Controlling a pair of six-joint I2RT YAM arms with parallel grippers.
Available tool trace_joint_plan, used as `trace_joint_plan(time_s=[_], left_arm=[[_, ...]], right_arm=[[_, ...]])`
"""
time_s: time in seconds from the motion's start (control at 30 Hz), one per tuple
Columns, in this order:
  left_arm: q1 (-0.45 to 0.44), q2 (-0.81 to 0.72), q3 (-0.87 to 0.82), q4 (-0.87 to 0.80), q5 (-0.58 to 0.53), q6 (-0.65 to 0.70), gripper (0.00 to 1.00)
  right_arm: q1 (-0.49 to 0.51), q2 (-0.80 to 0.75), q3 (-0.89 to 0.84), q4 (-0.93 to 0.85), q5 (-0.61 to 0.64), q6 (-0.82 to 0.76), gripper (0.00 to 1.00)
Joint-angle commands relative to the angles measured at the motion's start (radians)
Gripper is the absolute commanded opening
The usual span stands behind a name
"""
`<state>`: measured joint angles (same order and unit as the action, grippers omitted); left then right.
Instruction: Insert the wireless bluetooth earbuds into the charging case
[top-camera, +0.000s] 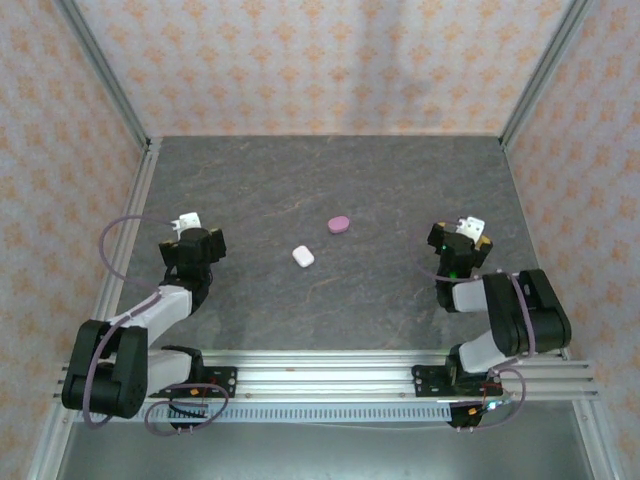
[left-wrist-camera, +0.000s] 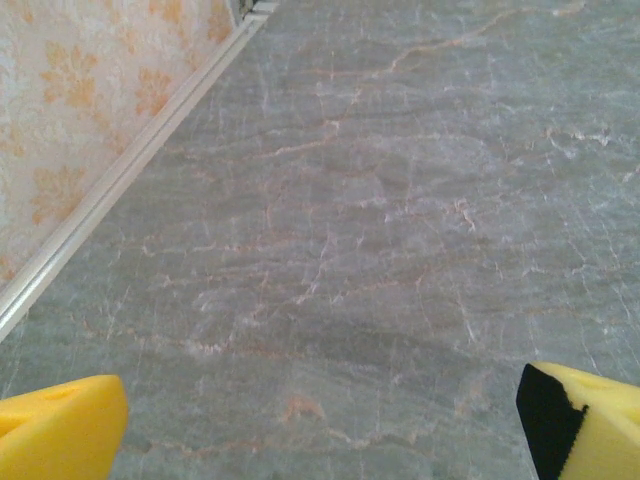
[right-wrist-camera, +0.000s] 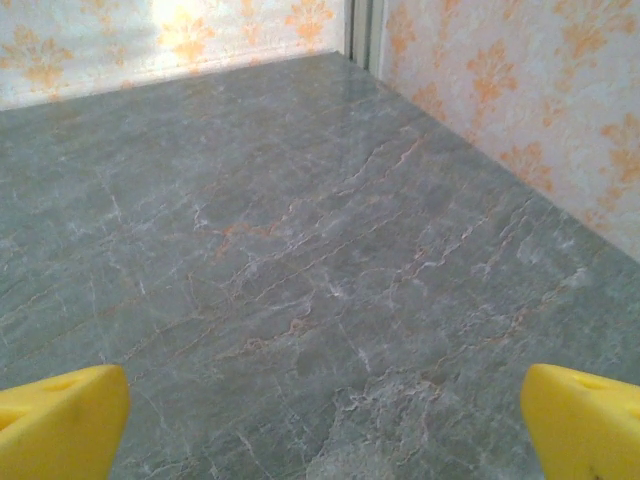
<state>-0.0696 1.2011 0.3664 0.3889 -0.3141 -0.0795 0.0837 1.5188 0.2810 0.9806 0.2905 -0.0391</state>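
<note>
Two pebble-like charging cases lie mid-table in the top view: a pink case (top-camera: 339, 223) and, nearer and to its left, a white case (top-camera: 303, 256). Both look shut. The earbuds are out of view. My left gripper (top-camera: 188, 226) hovers at the table's left side, well left of the white case. It is open (left-wrist-camera: 320, 435), its yellow fingers (left-wrist-camera: 55, 430) wide apart over bare table. My right gripper (top-camera: 468, 230) sits at the right side, far from the pink case. It is also open (right-wrist-camera: 325, 430), with nothing between its yellow fingers (right-wrist-camera: 585, 420).
The dark marbled table (top-camera: 330, 180) is fenced by patterned walls (top-camera: 300, 60) on three sides, with metal corner posts (top-camera: 105, 70). The left wall's base rail (left-wrist-camera: 110, 190) runs close to the left gripper. The right wall (right-wrist-camera: 520, 110) is close to the right gripper.
</note>
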Motion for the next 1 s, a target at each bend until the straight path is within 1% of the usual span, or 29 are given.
trace_joint_plan(time_s=[0.0,0.07,0.13,0.2,0.23,0.27,0.33,0.47,0.5,0.53,0.57,0.6,0.63,0.97], left_arm=[[0.008,0.044,-0.017,0.221,0.010,0.060,1.00],[0.009,0.072,-0.016,0.273,0.046,0.074,1.00],[0.008,0.091,0.006,0.255,0.088,0.088,1.00],[0.008,0.105,0.016,0.258,0.133,0.095,1.00],[0.008,0.114,0.011,0.276,0.144,0.090,1.00],[0.010,0.139,-0.007,0.331,0.150,0.085,1.00],[0.010,0.202,-0.019,0.412,0.154,0.080,1.00],[0.011,0.302,0.052,0.385,0.161,0.091,1.00],[0.015,0.291,0.059,0.344,0.173,0.080,1.00],[0.018,0.301,0.052,0.382,0.176,0.083,1.00],[0.019,0.292,0.060,0.345,0.179,0.080,1.00],[0.019,0.300,0.053,0.371,0.177,0.083,1.00],[0.019,0.294,0.058,0.352,0.180,0.080,1.00],[0.016,0.296,0.059,0.357,0.184,0.087,1.00]], right_arm=[[-0.006,0.043,-0.003,0.147,-0.030,0.009,1.00],[-0.008,0.008,0.037,0.006,-0.021,0.026,1.00],[-0.009,0.038,0.071,-0.007,-0.008,0.025,1.00],[-0.010,0.022,0.101,-0.095,-0.017,0.027,1.00],[-0.010,0.026,0.099,-0.087,-0.016,0.026,1.00],[-0.010,0.036,0.094,-0.053,-0.015,0.020,1.00],[-0.010,0.029,0.093,-0.066,-0.020,0.019,0.99],[-0.010,0.032,0.094,-0.061,-0.022,0.019,0.99],[-0.010,0.033,0.093,-0.059,-0.022,0.018,0.99],[-0.010,0.033,0.092,-0.057,-0.022,0.018,0.99],[-0.010,0.033,0.092,-0.057,-0.023,0.017,0.99],[-0.010,0.033,0.093,-0.057,-0.023,0.019,0.99],[-0.010,0.033,0.092,-0.058,-0.022,0.019,0.99],[-0.010,0.033,0.092,-0.058,-0.023,0.017,0.99]])
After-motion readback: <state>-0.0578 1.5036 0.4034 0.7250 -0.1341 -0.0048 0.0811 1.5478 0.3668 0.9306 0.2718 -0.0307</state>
